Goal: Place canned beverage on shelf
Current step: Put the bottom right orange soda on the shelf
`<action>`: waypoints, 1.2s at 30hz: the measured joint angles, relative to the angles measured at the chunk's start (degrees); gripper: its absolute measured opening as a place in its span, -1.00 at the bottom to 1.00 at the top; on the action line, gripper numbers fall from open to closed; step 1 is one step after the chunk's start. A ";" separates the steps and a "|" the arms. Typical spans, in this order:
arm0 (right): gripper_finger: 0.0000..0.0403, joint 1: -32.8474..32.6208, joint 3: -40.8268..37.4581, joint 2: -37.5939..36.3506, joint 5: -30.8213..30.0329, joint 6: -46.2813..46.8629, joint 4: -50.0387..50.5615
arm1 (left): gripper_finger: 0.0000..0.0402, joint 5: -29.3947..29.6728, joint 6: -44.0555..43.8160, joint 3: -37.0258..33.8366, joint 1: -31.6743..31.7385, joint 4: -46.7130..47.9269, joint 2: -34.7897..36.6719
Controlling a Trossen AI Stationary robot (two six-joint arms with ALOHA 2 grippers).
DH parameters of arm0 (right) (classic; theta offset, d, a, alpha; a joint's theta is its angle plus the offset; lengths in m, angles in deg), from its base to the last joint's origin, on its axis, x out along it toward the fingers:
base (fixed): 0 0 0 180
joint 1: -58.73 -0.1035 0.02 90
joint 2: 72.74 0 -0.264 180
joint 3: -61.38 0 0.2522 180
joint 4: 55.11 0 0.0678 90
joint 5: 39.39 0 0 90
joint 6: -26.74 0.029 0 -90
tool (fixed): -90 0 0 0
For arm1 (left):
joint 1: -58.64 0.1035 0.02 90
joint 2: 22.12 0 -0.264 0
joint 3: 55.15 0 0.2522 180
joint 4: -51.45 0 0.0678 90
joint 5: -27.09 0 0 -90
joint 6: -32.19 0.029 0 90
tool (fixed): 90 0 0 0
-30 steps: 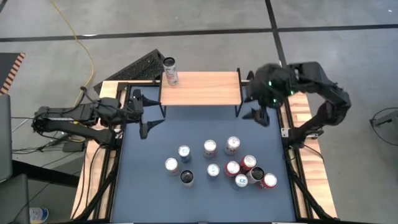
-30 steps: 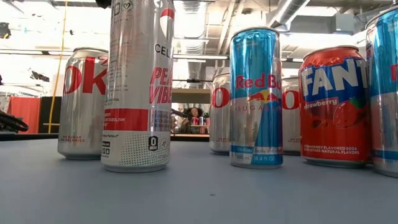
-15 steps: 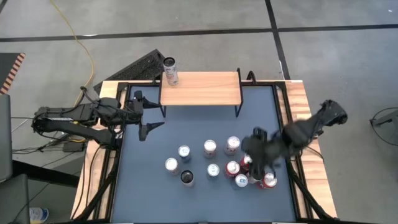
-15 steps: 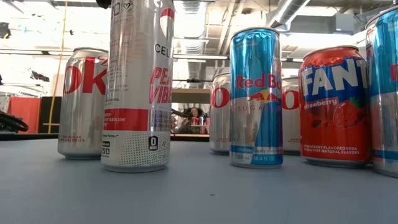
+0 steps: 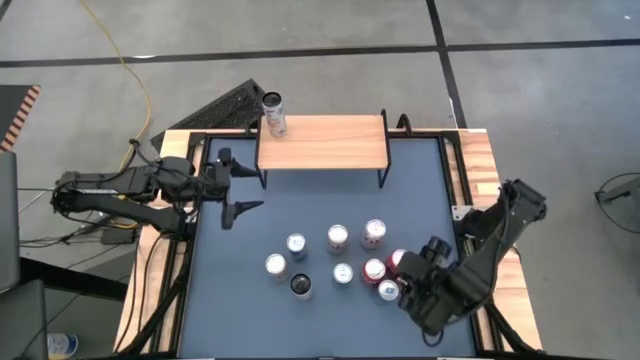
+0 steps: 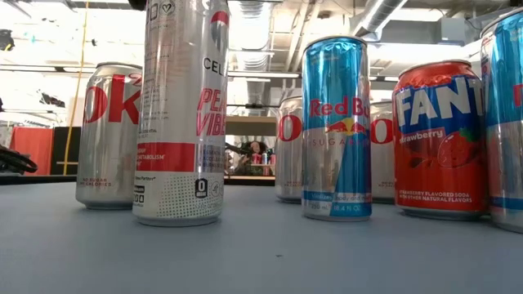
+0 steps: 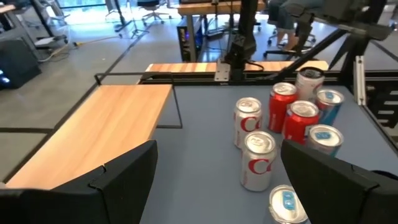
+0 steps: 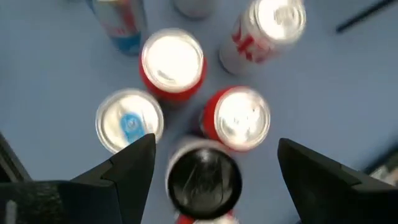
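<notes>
Overhead, the released right tool [image 8: 211, 180] hovers above a black-topped can [image 8: 204, 177]; the light-wood shelf [image 5: 322, 142] holds 1 can [image 5: 273, 113].

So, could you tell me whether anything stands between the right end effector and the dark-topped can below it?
Nothing visible does. The right end effector, fingers open, hangs directly above the dark-topped can. Three neighbouring cans crowd close around it: a blue-tabbed can and two red cans.

In the high view, the cans at the tabletop's right edge are partly covered by the right gripper [image 5: 418, 292]. The tall can [image 6: 181, 110] is cut off by the low view's top edge. The right wrist view is blurred.
</notes>
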 joint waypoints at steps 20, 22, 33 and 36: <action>0.64 -8.56 -8.70 -2.83 21.19 20.66 -0.01 | 0.65 0.10 0.78 0.00 0.02 -0.14 -0.34; 0.72 -6.62 -10.59 -2.83 27.29 18.63 0.10 | 0.65 0.09 0.45 0.00 0.02 0.15 -0.34; 0.97 -2.62 -9.44 -3.92 24.54 10.44 0.08 | 0.65 0.15 0.96 0.00 0.02 0.42 -0.34; 0.97 -3.03 -11.03 -3.82 23.24 10.62 -0.86 | 0.65 0.00 0.77 0.00 0.02 0.50 -0.34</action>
